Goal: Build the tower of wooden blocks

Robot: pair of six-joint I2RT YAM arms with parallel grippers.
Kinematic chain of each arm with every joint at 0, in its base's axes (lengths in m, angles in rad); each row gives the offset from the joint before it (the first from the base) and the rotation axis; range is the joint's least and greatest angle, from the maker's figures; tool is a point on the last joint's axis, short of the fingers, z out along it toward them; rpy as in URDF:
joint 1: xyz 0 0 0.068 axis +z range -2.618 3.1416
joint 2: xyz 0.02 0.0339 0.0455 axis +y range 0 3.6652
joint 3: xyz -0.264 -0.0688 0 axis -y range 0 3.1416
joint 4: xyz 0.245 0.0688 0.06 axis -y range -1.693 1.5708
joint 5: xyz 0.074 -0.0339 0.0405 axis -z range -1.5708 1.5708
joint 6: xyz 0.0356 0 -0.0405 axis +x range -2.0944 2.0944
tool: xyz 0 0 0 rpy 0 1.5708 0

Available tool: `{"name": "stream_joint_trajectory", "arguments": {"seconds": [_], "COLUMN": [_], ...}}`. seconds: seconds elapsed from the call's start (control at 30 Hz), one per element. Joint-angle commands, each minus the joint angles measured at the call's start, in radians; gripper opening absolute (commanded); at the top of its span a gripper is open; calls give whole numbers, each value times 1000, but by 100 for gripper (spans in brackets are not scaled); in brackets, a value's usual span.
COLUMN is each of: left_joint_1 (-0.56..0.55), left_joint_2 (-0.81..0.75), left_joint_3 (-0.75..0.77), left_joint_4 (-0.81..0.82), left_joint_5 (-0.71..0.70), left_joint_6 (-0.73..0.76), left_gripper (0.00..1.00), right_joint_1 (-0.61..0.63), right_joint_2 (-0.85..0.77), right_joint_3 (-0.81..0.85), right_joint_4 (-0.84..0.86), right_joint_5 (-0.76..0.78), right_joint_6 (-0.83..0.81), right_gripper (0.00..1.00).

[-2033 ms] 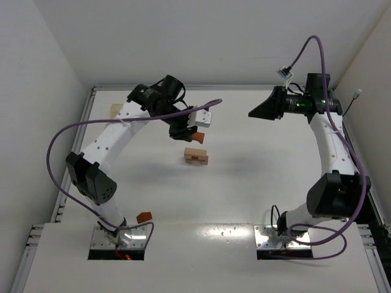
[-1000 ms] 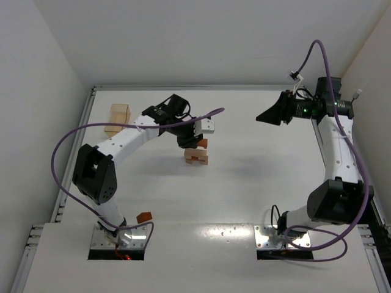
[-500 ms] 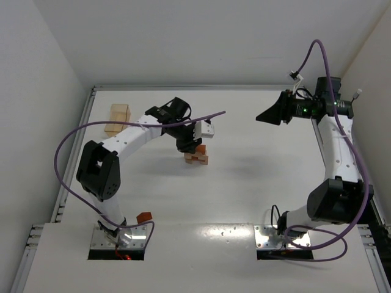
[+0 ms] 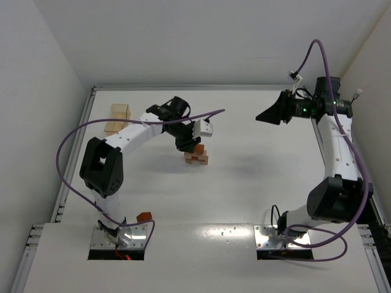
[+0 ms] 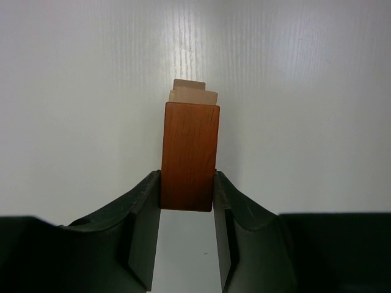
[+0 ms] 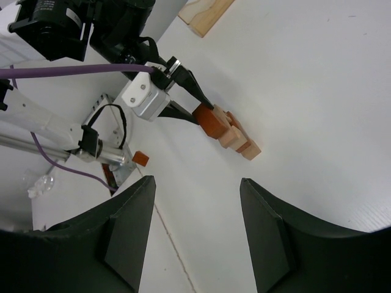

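The wood block tower [image 4: 197, 157] stands mid-table, pale tan blocks with a reddish one in the base. My left gripper [image 4: 195, 144] is shut on a reddish-brown block [image 5: 189, 155] and holds it on top of the tower; pale blocks [image 5: 193, 93] show just beyond it in the left wrist view. In the right wrist view the same block [image 6: 211, 121] sits at the tower's upper end [image 6: 239, 140]. My right gripper [image 4: 264, 115] is open and empty, high at the back right, far from the tower.
A larger pale wooden piece [image 4: 118, 117] lies at the back left, also seen in the right wrist view [image 6: 204, 15]. A small reddish block [image 4: 144, 216] lies near the left arm's base [image 4: 119, 238].
My left gripper carried the reddish-brown block down from above and behind the tower onto its top. My right arm sank slightly and then stayed still.
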Motion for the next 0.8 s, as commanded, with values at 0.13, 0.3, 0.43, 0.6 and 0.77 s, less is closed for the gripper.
{"name": "stream_joint_trajectory", "arguments": {"seconds": [0.13,0.3,0.43,0.6,0.77], "left_joint_1": [14,23,23,23,23], "left_joint_2": [14,14,14,14,14], "left_joint_3": [45,55,55,45,45], "left_joint_4": [1,1,-9,-9,-18], "left_joint_5": [38,47,56,56,56], "left_joint_6": [24,24,33,33,42], "left_gripper": [11,11,11,11,11], "right_joint_1": [-1,-1,9,9,9], "right_joint_2": [15,24,25,25,25], "right_joint_3": [8,8,8,8,8], "right_joint_4": [42,53,63,63,63], "right_joint_5": [-37,-37,-37,-37,-37], "right_joint_6": [-5,13,23,23,23], "right_gripper": [54,54,54,54,54]}}
